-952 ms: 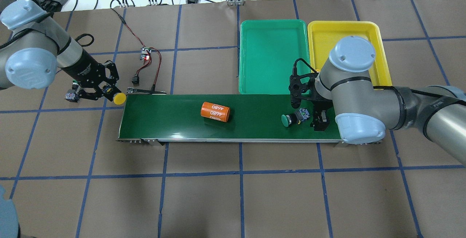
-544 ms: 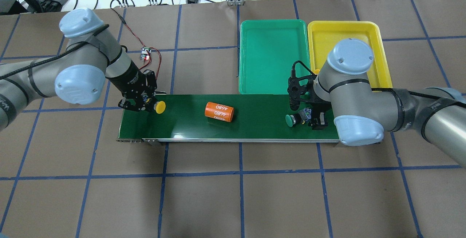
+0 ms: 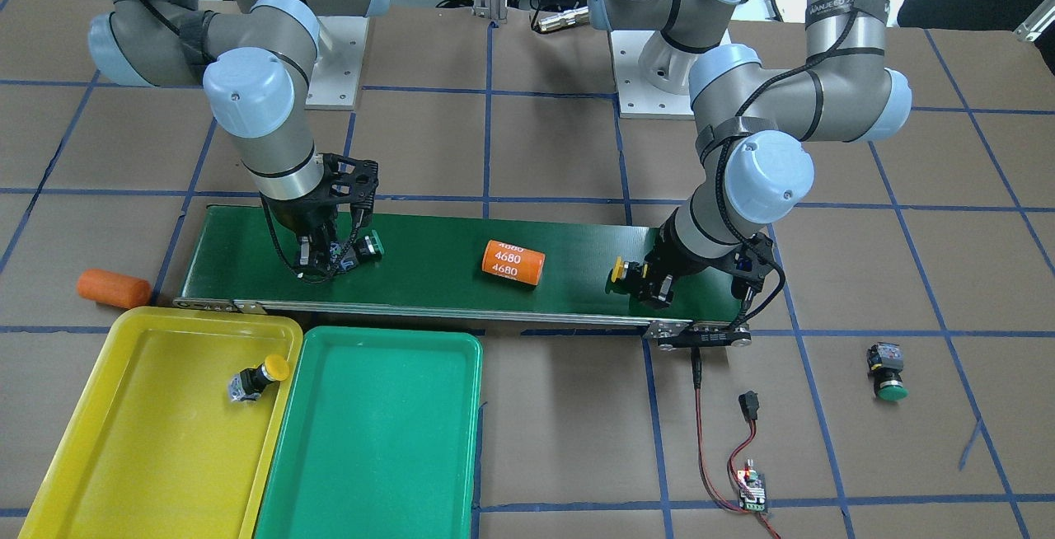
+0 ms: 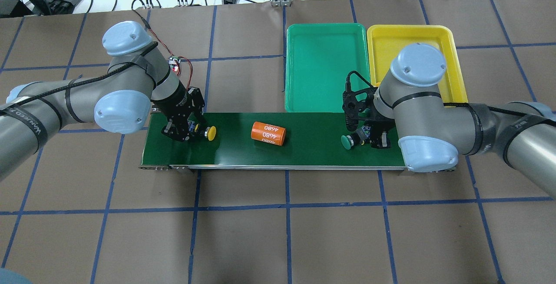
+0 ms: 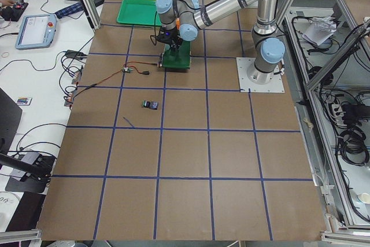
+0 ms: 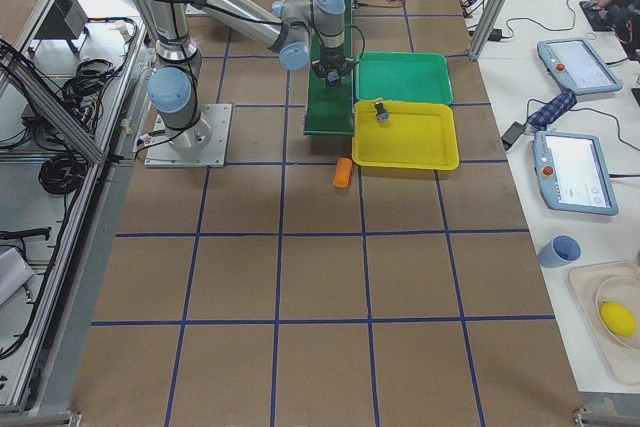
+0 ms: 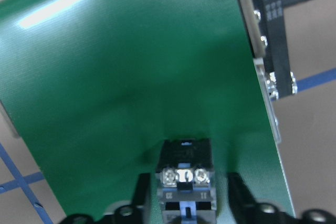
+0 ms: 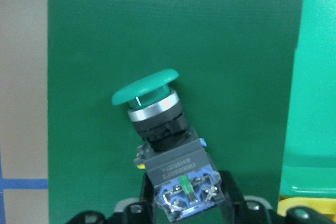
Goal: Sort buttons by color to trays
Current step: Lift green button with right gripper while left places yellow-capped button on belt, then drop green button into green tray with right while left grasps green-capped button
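My left gripper [image 4: 187, 130] hangs low over the left end of the belt. Its fingers stand slightly apart on either side of a yellow button [image 4: 210, 133], seen in the left wrist view [image 7: 184, 179]. My right gripper [image 4: 372, 139] is shut on the contact block of a green button [image 4: 348, 142] lying on the belt's right end, also in the right wrist view [image 8: 157, 124]. A second yellow button [image 3: 255, 376] lies in the yellow tray [image 4: 404, 41]. A second green button [image 3: 888, 372] lies on the table. The green tray [image 4: 323, 67] holds nothing.
An orange cylinder marked 4680 [image 4: 268, 133] lies mid-belt on the dark-green conveyor [image 4: 304, 147]. Another orange cylinder [image 3: 114, 288] lies on the table by the yellow tray. A small circuit board with red and black wires [image 4: 174, 64] sits beyond the belt's left end.
My left arm carried the yellow button from off the belt's left end onto the belt. My right gripper closed on the green button. The orange cylinder drifted right.
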You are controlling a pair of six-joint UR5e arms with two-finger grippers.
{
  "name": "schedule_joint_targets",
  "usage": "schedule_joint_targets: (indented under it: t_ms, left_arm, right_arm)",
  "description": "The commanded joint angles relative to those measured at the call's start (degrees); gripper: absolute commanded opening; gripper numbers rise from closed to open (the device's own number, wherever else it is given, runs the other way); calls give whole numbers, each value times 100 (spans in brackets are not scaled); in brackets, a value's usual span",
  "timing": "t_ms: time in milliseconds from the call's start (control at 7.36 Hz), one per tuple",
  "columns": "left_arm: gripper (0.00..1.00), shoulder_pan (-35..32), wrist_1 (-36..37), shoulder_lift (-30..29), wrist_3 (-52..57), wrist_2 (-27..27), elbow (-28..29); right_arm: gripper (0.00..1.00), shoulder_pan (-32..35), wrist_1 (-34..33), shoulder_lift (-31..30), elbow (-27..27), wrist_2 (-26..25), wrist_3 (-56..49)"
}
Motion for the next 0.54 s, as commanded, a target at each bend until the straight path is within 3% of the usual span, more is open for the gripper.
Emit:
schedule_joint_targets:
  t_ms: [0, 136, 408]
  left_arm:
    - [100, 157, -216, 129, 801, 30, 557]
    - [100, 473, -958, 148, 1295, 30, 1057]
    - [100, 1480, -1256, -114, 3722, 47, 1666]
  right_arm:
    - [4, 12, 38, 208, -481, -2, 585]
    - [4, 12, 100, 515, -955, -28, 920]
    - [4, 177, 144, 1427, -1860, -692, 1753]
